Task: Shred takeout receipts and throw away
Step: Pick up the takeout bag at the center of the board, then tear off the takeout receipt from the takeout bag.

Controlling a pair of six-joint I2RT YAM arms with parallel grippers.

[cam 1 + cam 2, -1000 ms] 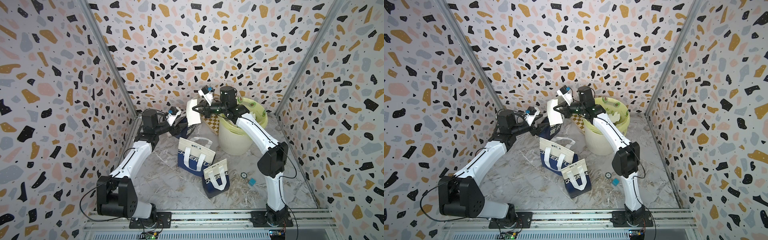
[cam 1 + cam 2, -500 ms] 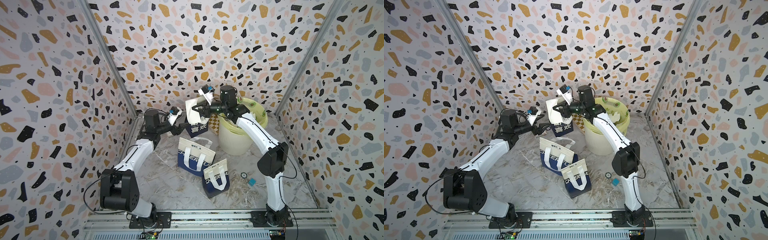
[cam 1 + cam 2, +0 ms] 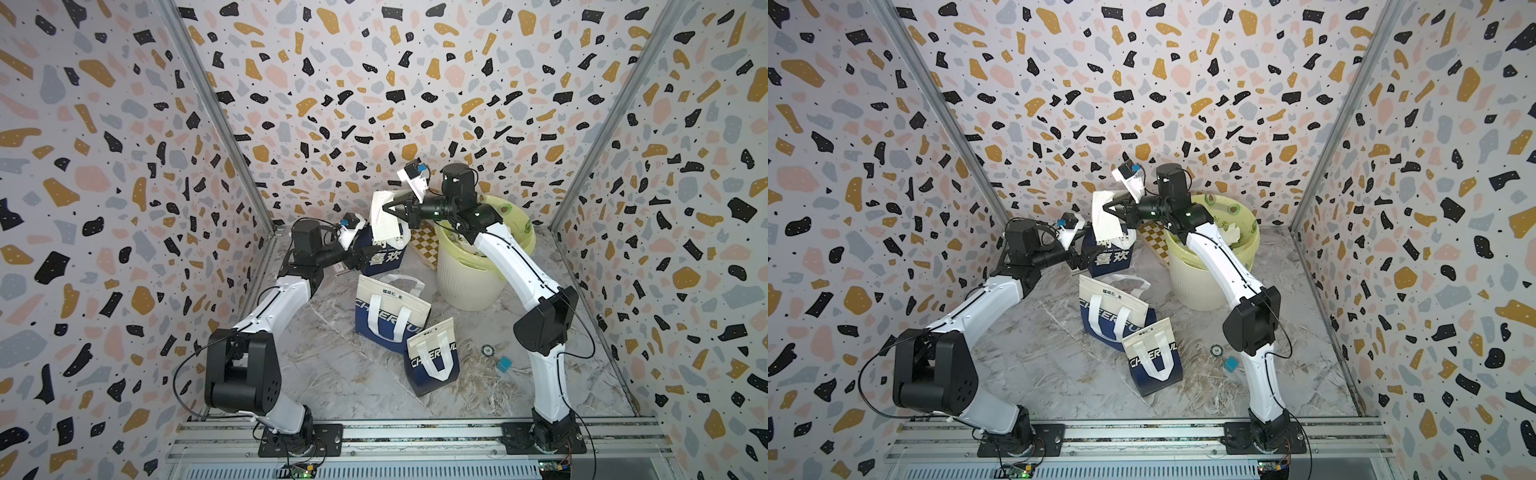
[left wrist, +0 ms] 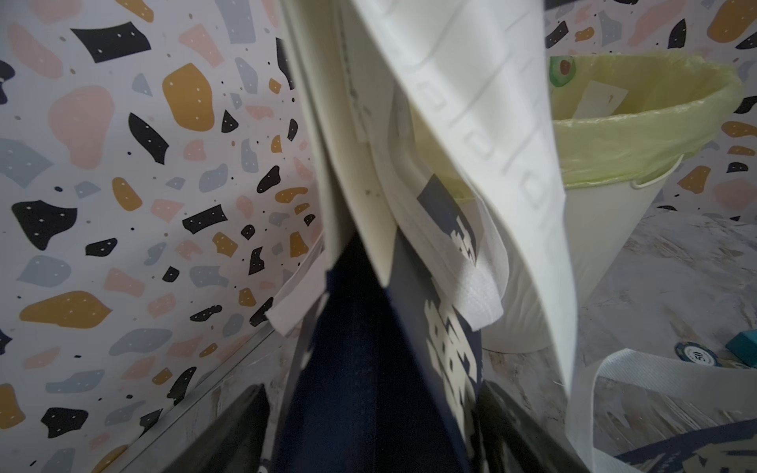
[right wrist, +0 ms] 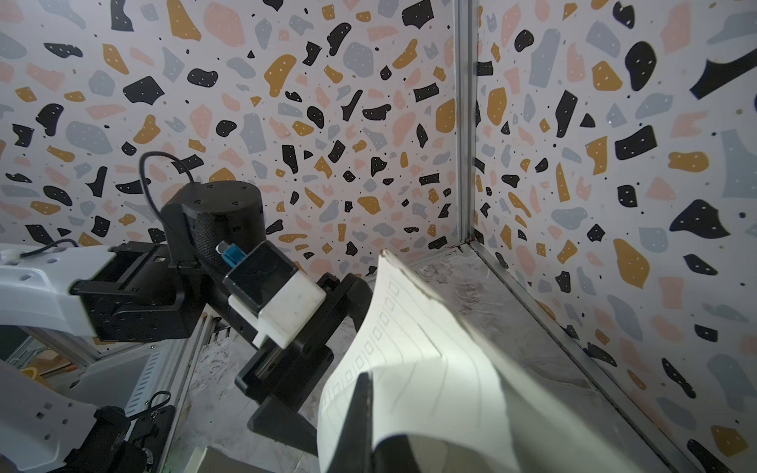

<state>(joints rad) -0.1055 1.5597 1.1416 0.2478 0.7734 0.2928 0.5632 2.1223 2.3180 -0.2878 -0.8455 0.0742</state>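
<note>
right gripper (image 3: pixel 388 208): clamped tight on the edge of an off-white, thin rectangular paper takeout receipt (image 3: pixel 384 222). One black finger (image 5: pixel 362 417) lies across the sheet in the right wrist view.
left gripper (image 3: pixel 355 261): jaws wide apart, straddling the side edge of the upright navy-and-cream fabric tote bag (image 3: pixel 384 259). Left wrist view shows a gap between one finger and the bag, so nothing is gripped.
receipt position: hangs from the right gripper's tips, above the upright tote bag and the left gripper, just beside the bin. Its lower edge overlaps the bag's top in both top views; can't tell if they touch.
receipt print: ruled lines plus a column of small boxes, no legible text.
bin: cream plastic bin with yellow-green avocado-print liner (image 3: pixel 469 286), ragged white paper scraps (image 3: pixel 1231 233) inside.
bag writing: upright tote bag reads "喜欢" under a small "FOR YOUR" line. A flat navy-and-cream tote bag (image 3: pixel 388 320) and a smaller flat tote bag (image 3: pixel 432 363) on the grey marbled surface (image 3: pixel 332 386) read "CHEERFUL", letters partly hidden by white handles.
small items: round dark poker chip (image 4: pixel 696 354) marked "50", beside a teal cube (image 3: pixel 504 365), well apart from both grippers.
</note>
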